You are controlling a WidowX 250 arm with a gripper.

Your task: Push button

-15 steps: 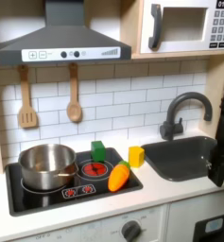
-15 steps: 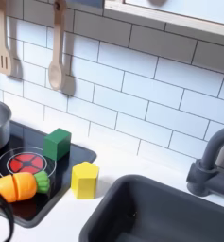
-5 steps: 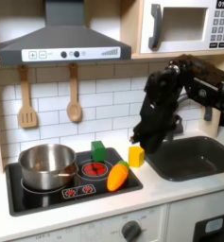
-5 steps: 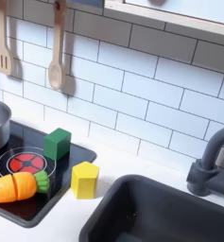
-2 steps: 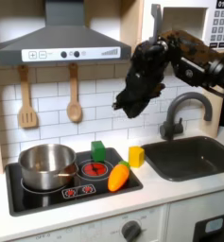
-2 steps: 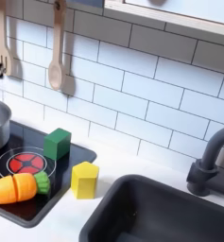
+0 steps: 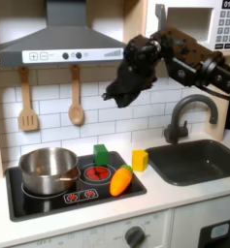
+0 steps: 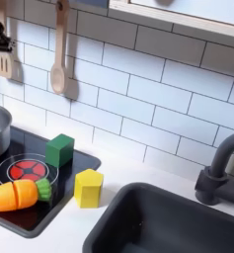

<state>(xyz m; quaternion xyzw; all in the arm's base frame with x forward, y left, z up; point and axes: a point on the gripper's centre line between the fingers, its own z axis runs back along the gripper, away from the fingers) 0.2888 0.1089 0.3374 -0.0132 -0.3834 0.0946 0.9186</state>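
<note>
Since a moment ago the claw (image 7: 111,94) has been swung up and toward the first exterior view's left; it is now held in front of the tiled wall, just below the range hood (image 7: 60,45). Three seconds back only a dark edge of the arm was seen by the sink. The move is judged as an approach to the hood's front panel, where a row of small dark buttons (image 7: 75,55) is set above the claw and to the first exterior view's left. No button is touched yet, so the push is judged not yet made. Whether the claw's jaws are apart or together cannot be told; the tip is dark and blurred, and nothing is seen held in it.

Below the claw, on the cooktop (image 7: 49,198), a green block (image 7: 101,154) is stood beside the red burner (image 7: 95,173), and a toy carrot (image 7: 121,180) is laid at the cooktop's front edge. A yellow block (image 7: 140,160) is stood on the counter just beside it. A steel pot (image 7: 47,170) is placed lower and to the first exterior view's left. A wooden spoon (image 7: 76,102) and a spatula (image 7: 27,108) are hung on the wall, level with the claw and to the first exterior view's left. The spoon is the nearest thing to the claw's path and could be brushed; the way up to the panel is otherwise seen as open.
</note>
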